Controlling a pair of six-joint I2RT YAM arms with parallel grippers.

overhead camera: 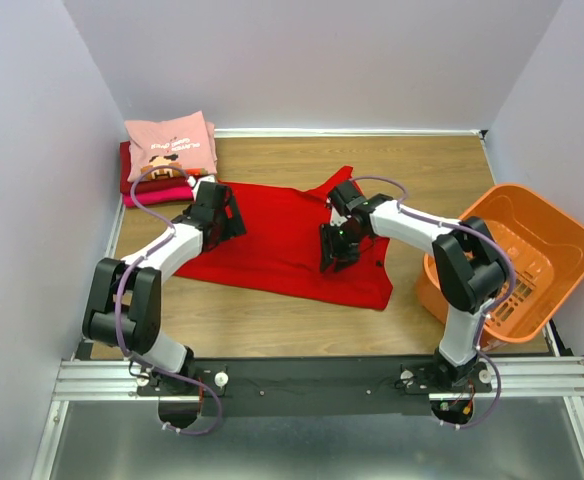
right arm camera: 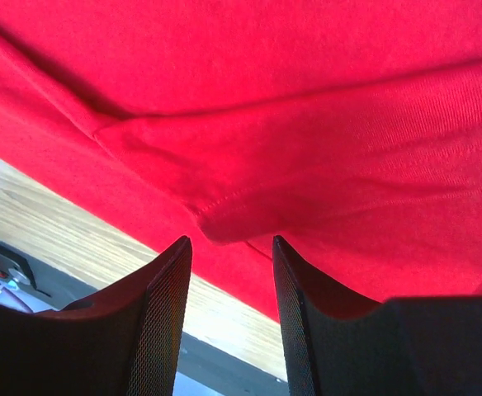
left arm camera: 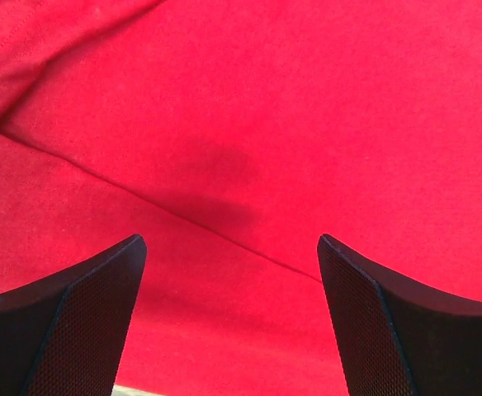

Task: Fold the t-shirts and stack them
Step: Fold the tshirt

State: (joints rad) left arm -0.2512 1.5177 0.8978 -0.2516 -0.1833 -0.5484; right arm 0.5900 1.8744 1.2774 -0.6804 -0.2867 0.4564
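Observation:
A plain bright red t-shirt lies spread out on the wooden table, creased, with one part pulled up toward the back. My left gripper hovers over its left side, jaws wide open; in the left wrist view the gripper has only red cloth and a fold line below it. My right gripper is over the shirt's middle right. Its jaws stand partly open, and a hemmed fold of the red shirt sits just beyond the tips, not pinched. A folded light pink printed tee tops a stack of dark red and magenta tees.
An orange plastic basket stands tilted at the right edge of the table. Bare wood runs between the shirt and the arm bases, and it also shows under the shirt's edge as the table. White walls close in the left, back and right.

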